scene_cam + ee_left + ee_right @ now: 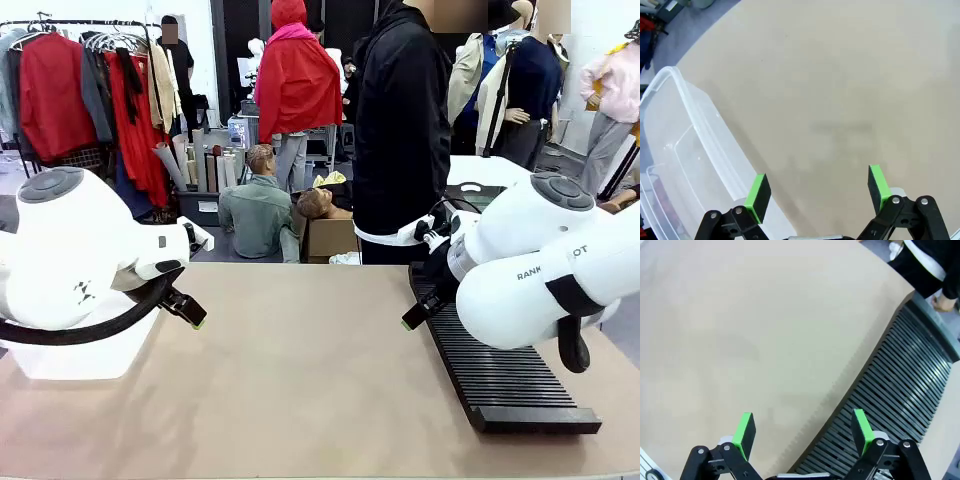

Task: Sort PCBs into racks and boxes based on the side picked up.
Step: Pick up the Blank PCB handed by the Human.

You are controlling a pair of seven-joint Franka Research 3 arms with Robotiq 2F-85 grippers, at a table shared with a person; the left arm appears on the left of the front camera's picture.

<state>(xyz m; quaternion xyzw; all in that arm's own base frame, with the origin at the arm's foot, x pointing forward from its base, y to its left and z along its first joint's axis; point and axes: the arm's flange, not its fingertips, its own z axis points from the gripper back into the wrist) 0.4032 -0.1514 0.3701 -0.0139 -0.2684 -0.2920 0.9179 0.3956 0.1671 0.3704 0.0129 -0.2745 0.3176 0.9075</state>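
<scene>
While both jaws gape wide holding nothing, right gripper hangs over the rack edge, left gripper well apart from it.

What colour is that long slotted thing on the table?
The rack is black; the front view shows it best.

Left arm is hanging raised at the left side, wrist pointing inward and downward. The left gripper is holding its jaws spread wide. Right arm is hanging at the right side, wrist tilting down toward centre. The right gripper is likewise holding its jaws fully apart.
</scene>
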